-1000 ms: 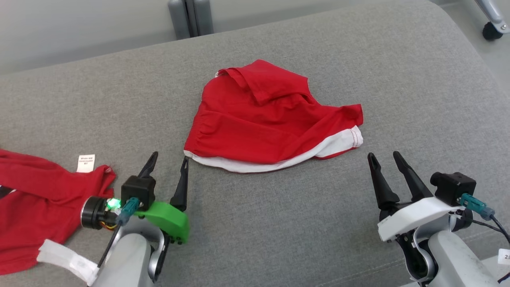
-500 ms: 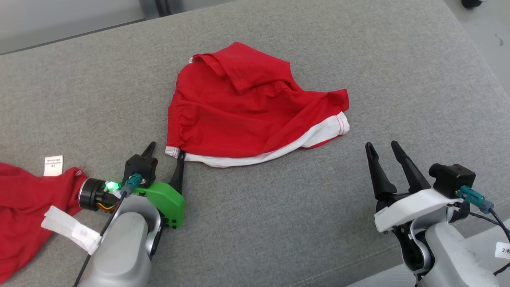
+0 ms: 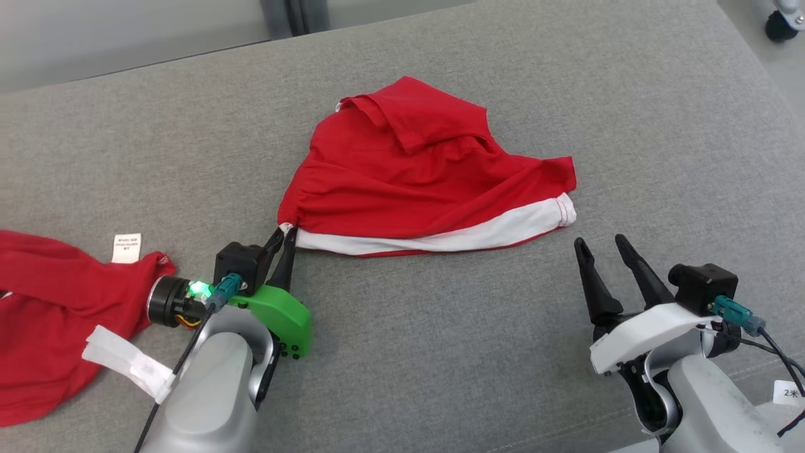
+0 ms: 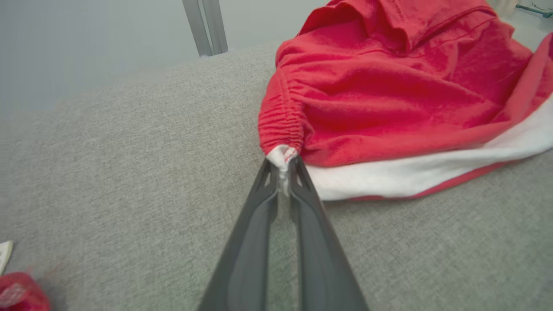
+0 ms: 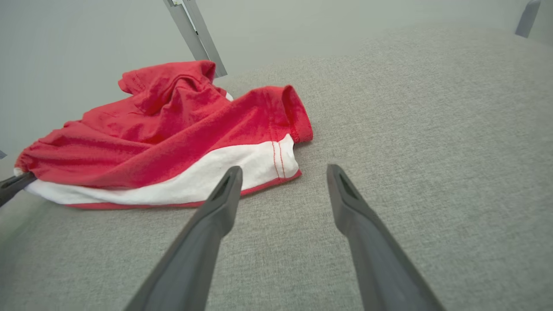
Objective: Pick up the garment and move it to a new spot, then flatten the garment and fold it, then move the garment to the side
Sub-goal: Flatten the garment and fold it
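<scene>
- On sofa (image 3: 440, 365), ahead of me: garment (image 3: 415, 182), crumpled, lower edge white.
- My left gripper (image 3: 283, 234): pinched on its white hem corner only; so thin a bite may slip on lifting.
- My right gripper (image 3: 600, 242): spread, empty; a one-handed lift may bunch the cloth.

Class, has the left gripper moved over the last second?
Yes. Judged against the white label, the left gripper has shifted away from it, to the garment's near-left corner, and shut on it.

Garment (image 3: 427, 182) centre on cushion (image 3: 597, 100); second garment (image 3: 50, 308) far left.
</scene>
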You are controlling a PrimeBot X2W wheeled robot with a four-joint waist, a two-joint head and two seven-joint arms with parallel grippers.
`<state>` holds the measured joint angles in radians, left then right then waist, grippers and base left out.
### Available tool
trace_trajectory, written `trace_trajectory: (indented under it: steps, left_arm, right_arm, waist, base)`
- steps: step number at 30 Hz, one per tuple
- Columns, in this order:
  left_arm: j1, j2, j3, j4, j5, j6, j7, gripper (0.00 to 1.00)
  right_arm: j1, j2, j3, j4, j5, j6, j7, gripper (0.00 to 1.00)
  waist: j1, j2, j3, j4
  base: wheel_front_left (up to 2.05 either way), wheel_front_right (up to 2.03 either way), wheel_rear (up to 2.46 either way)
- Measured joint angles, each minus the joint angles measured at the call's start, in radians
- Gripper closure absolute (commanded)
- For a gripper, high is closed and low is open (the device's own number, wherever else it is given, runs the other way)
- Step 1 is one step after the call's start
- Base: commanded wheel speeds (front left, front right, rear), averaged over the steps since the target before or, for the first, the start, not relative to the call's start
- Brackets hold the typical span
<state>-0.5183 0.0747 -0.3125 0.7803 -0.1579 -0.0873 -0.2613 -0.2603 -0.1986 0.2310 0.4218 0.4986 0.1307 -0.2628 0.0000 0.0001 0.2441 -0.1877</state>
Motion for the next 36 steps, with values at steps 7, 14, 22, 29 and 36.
trace_trajectory:
  steps: [7, 14, 22, 29, 36]
  left_arm:
    - [0.033, -0.009, -0.025, -0.064, 0.0, 0.001, -0.002, 1.0]
    - [0.047, -0.015, -0.046, -0.096, 0.0, 0.003, -0.003, 1.0]
    - [0.048, -0.016, -0.06, -0.11, 0.0, 0.003, -0.003, 1.0]
    - [0.053, -0.017, -0.066, -0.111, -0.006, 0.006, -0.003, 1.0]
    - [0.061, -0.016, -0.064, -0.106, -0.015, 0.008, -0.003, 1.0]
  right_arm:
    - [-0.094, -0.02, 0.07, 0.129, -0.009, 0.0, 0.013, 0.0]
    - [-0.182, -0.043, 0.093, 0.26, 0.023, 0.0, 0.015, 0.0]
    - [-0.243, -0.065, 0.172, 0.326, 0.11, 0.0, 0.024, 0.0]
    - [-0.259, -0.083, 0.261, 0.345, 0.171, 0.0, 0.024, 1.0]
    - [-0.259, -0.11, 0.31, 0.321, 0.207, 0.0, 0.008, 1.0]
  waist:
    - [0.0, 0.0, -0.018, 0.049]
    - [0.0, 0.0, -0.016, 0.081]
    - [0.0, 0.0, -0.004, 0.095]
    - [0.0, 0.0, -0.01, 0.1]
    - [0.0, 0.0, -0.034, 0.099]
  base:
    - [0.0, 0.0, 0.0]
    - [0.0, 0.0, 0.0]
    - [0.0, 0.0, 0.0]
    - [0.0, 0.0, 0.0]
    - [0.0, 0.0, 0.0]
